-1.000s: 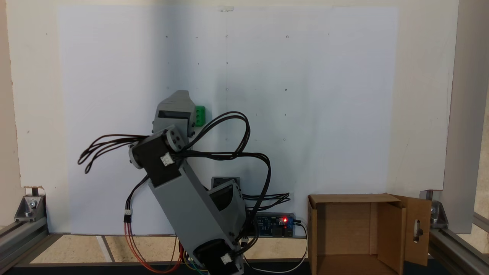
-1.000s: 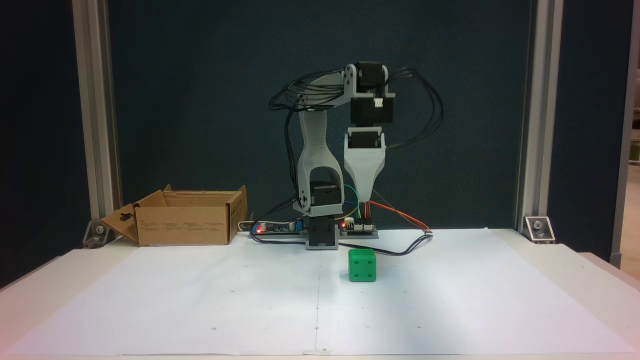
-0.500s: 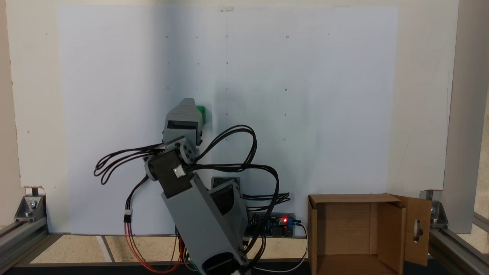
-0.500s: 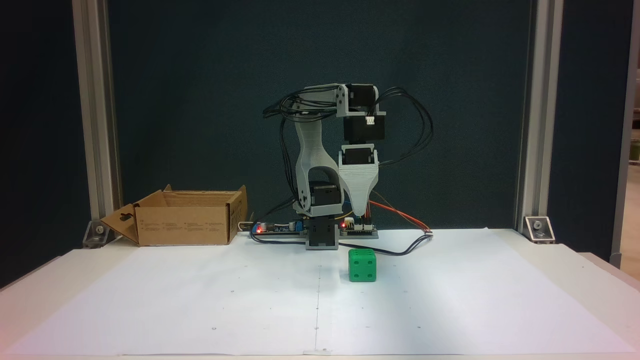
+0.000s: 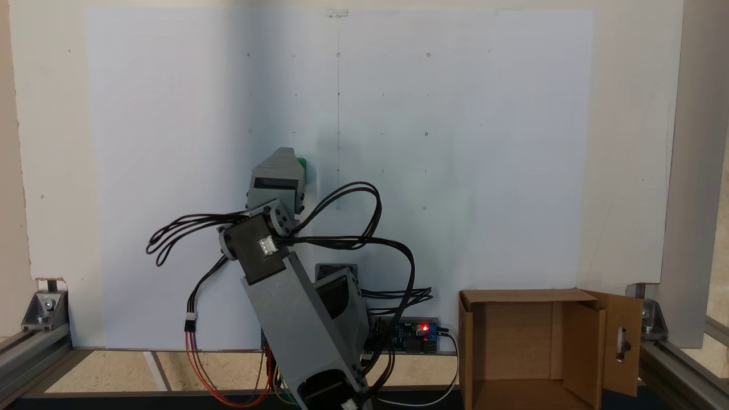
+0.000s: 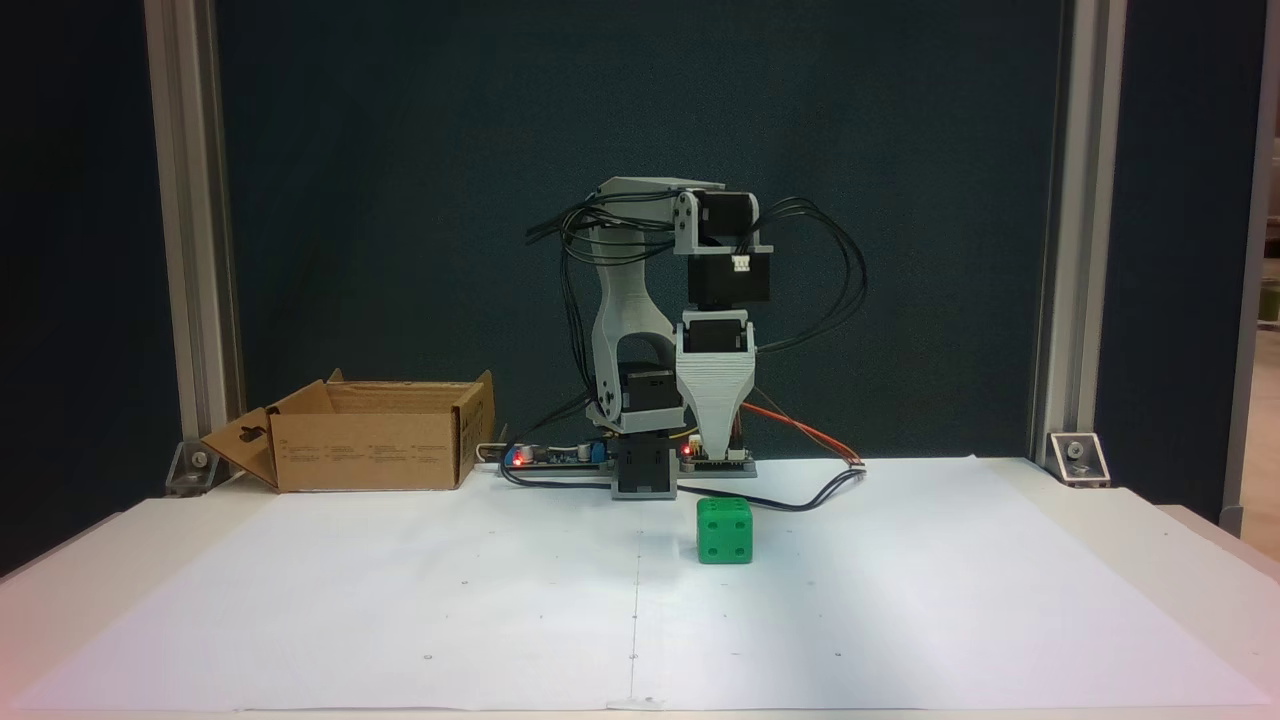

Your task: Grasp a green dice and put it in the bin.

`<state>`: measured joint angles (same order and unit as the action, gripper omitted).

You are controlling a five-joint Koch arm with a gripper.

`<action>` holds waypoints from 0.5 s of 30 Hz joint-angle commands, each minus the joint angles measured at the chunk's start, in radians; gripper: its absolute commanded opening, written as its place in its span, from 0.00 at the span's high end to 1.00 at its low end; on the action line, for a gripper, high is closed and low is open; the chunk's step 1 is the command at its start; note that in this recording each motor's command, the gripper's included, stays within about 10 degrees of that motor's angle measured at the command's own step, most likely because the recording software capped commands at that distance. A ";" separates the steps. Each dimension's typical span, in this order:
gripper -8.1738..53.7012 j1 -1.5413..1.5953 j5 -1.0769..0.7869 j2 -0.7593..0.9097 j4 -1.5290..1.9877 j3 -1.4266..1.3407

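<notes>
On your white worktop point(image 6: 900, 600) the bin point(image 6: 370, 450) sits at the back left corner, your hand point(image 6: 716, 452) points down above the green dice point(image 6: 724, 531) on the paper, and I cannot tell how wide its jaws are.

One fixed view looks straight down from above; other faces arm point(image 6: 640, 330) frontally, table-level, farther off. Both share paper sheet point(image 5: 455, 142).

Dice point(image 6: 724, 531) on paper point(image 6: 900, 600), below hand point(image 6: 718, 448); bin point(image 6: 372, 448) far left.
</notes>
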<state>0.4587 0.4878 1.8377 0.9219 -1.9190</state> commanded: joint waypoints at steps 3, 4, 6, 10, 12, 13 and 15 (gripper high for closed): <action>0.16 0.000 0.060 -0.049 -0.038 0.020; 0.16 0.000 0.060 -0.058 -0.040 0.020; 0.16 0.003 0.060 -0.083 -0.049 0.020; 0.17 0.005 0.060 -0.123 -0.061 0.018; 0.17 0.006 0.060 -0.132 -0.064 0.018; 0.17 0.006 0.060 -0.133 -0.067 0.018; 0.17 0.005 0.060 -0.141 -0.069 0.017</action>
<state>0.4633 0.4878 1.6981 0.8606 -1.9190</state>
